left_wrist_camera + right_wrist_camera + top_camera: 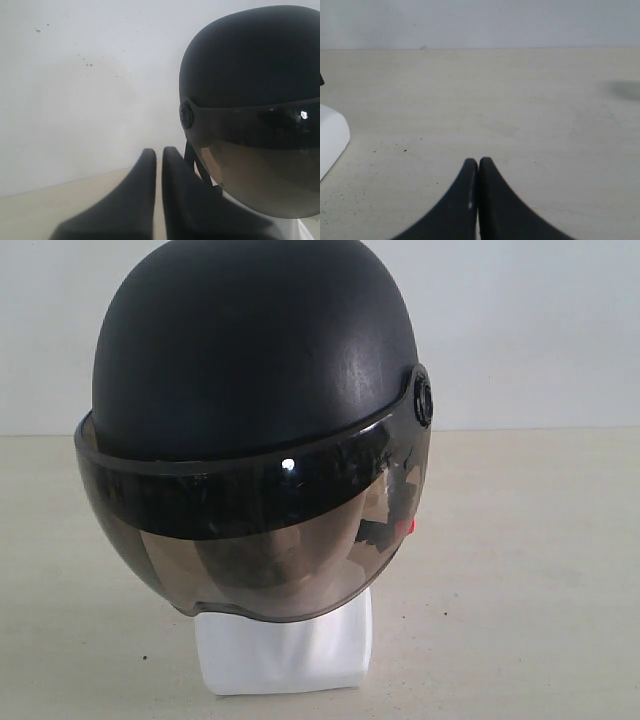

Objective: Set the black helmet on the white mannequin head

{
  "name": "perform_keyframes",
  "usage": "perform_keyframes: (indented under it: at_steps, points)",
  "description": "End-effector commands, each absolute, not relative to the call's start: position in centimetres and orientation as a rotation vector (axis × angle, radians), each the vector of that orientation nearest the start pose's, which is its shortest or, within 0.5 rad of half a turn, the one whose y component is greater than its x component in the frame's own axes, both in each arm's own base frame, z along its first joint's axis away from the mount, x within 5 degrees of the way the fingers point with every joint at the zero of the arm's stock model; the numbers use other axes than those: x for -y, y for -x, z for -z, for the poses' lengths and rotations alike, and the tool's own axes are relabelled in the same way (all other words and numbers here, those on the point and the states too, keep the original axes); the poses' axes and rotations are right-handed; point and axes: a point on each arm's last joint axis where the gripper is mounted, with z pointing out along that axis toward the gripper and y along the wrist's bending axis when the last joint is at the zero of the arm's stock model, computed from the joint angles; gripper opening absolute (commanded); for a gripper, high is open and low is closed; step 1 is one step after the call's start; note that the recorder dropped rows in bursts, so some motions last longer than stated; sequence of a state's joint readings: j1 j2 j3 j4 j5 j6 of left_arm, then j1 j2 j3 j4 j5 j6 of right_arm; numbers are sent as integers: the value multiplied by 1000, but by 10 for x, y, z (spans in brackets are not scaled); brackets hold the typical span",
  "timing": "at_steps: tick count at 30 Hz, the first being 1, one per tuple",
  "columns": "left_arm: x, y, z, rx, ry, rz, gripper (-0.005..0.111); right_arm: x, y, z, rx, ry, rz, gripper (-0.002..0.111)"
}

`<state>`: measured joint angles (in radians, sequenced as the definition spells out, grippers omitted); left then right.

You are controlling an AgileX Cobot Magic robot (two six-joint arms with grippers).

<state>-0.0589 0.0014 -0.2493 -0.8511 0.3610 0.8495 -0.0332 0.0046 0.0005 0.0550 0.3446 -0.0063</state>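
Sitting over the white mannequin head (285, 652), the black helmet (250, 350) covered the whole crown and face. Only the squared neck base stood clear beneath it on the tabletop (540, 570). Through the smoky visor (250, 535) the moulded face was a dim shape, its features hard to make out. A small red buckle (406, 528) and a bit of strap showed behind the visor's edge, below the round side pivot (423, 397). The very top of the helmet was cut off by the edge of the exterior view.

The left pincer (159, 151) was closed down to a thin slit, with nothing between its fingers. The helmet stood just ahead of it and off to one side, near the fingertips but apart from them as far as could be judged. Black straps (200, 167) hung down behind the nearer finger, which hid their lower ends.

The right pincer (478, 161) was clenched finger against finger and empty, held over the tabletop. Of the head, only a white corner of the neck base entered its view — well off to the side of the tips and cut off by the frame.
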Motion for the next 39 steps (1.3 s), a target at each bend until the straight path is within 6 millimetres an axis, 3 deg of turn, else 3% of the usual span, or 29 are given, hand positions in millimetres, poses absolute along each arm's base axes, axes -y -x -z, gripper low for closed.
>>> perform_keyframes:
  at_steps: [1,5,13,22,29,39]
  points:
    - [26,-33,-272,-1462,-282,218,4,1,-54,-182,-1824,-58,-14,0]
    - [25,-34,-273,-1451,-270,210,4,1,-54,-183,-1815,-58,-14,0]
    - [25,-38,-257,-1563,-73,421,4,1,-54,-183,-1816,-57,-12,0]
    - [12,-49,-215,-1730,-94,158,4,1,-54,-183,-1816,-57,-12,0]
    - [6,-54,-184,-1813,74,187,4,1,-54,-183,-1816,-57,-12,0]
    - [4,-55,-187,-1769,-75,31,4,1,-54,-183,-1816,-57,-12,0]
